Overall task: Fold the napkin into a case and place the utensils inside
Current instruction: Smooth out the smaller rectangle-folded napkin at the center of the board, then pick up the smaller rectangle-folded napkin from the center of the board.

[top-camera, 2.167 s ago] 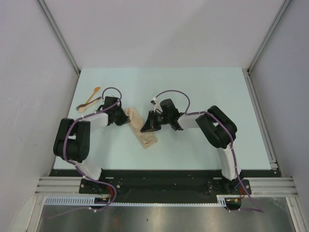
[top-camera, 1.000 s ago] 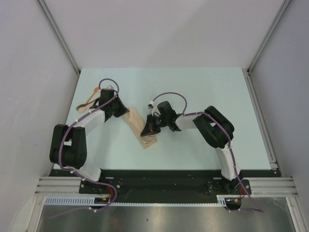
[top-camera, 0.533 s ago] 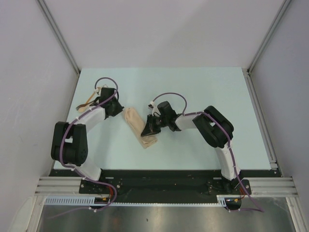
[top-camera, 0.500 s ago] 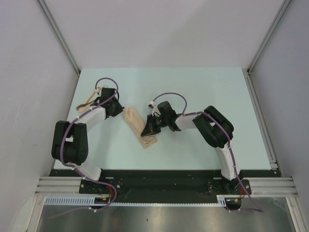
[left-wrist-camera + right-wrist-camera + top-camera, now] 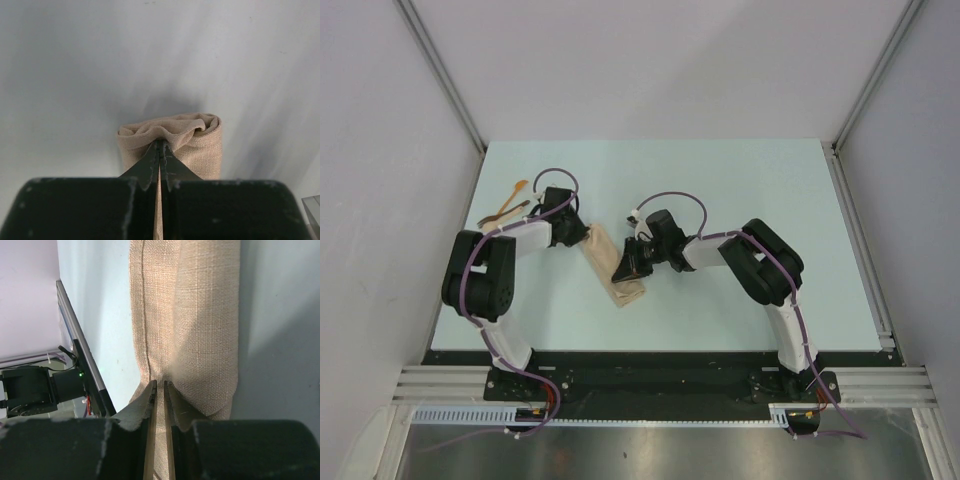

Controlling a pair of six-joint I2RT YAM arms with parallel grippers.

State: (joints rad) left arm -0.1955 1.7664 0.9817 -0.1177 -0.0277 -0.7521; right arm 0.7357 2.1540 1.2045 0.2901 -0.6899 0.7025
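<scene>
The beige napkin [image 5: 623, 288], folded into a narrow case, lies slantwise on the table between both arms. My left gripper [image 5: 582, 238] is at its upper end. In the left wrist view the left gripper [image 5: 160, 143] is shut, pinching the top layer of the cloth [image 5: 200, 145], which puckers at the fingertips. My right gripper [image 5: 623, 265] sits at the strip's middle. In the right wrist view the right gripper [image 5: 160, 384] is closed on a fold of the napkin [image 5: 190, 315]. The utensils lie apart at the far left, an orange spoon [image 5: 520, 187] and a darker brown piece [image 5: 510, 210].
The pale green table [image 5: 740, 190] is bounded by grey walls on three sides. An aluminium rail [image 5: 860, 240] runs along its right edge. The black mounting bar [image 5: 650, 372] with both arm bases lies along the near edge.
My left gripper has shifted only slightly at the napkin's upper end and is shut on the cloth. The right arm has stayed put on the napkin.
</scene>
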